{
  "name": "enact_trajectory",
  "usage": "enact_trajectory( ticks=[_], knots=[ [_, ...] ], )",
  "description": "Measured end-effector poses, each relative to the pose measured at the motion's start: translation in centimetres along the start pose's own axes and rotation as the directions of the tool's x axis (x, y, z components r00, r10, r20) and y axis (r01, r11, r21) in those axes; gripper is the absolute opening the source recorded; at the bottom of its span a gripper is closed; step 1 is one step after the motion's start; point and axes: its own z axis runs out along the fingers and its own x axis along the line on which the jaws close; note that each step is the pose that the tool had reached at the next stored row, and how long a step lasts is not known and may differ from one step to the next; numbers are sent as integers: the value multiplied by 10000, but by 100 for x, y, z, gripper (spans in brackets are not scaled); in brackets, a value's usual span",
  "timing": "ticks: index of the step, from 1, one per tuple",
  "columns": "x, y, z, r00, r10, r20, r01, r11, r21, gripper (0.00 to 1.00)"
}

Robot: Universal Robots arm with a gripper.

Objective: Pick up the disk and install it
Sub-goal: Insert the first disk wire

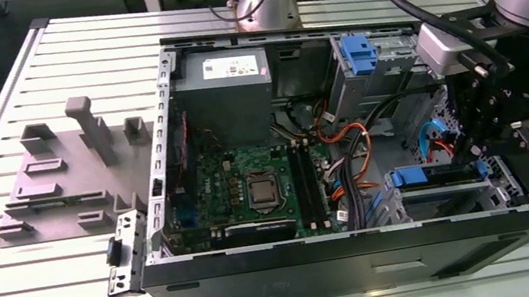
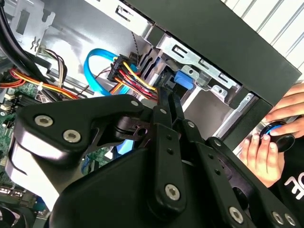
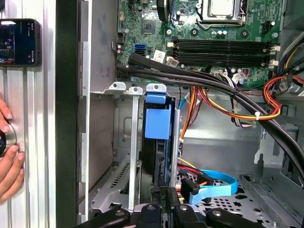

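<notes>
The disk [image 1: 427,175] sits in the drive cage [image 1: 455,196] at the exterior view's right of the open computer case, its blue carrier end facing the motherboard. In the first wrist view the disk [image 3: 156,121] stands edge-on between the cage's metal rails. My gripper [image 1: 476,155] hangs over the cage at the disk's outer end. In the second wrist view its two thin fingers [image 2: 164,102] lie side by side, shut, and the gripper [image 2: 170,92] reaches the blue carrier [image 2: 183,80] with its tips. Whether the tips touch it is unclear.
Bundled black, orange and yellow cables [image 3: 228,102] and a blue flat cable [image 3: 213,183] lie beside the cage. A ribbed blue latch [image 1: 360,55] sits in the upper bay. A person's hand [image 2: 266,152] rests outside the case wall, near a phone [image 3: 19,42]. A grey fixture [image 1: 64,182] stands on the slatted table.
</notes>
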Motion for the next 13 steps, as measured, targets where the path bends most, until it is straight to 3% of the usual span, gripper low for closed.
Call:
enact_trajectory(
  ticks=[13],
  knots=[
    [0,9,18,9992,398,-34,-398,9992,34,16]
  ],
)
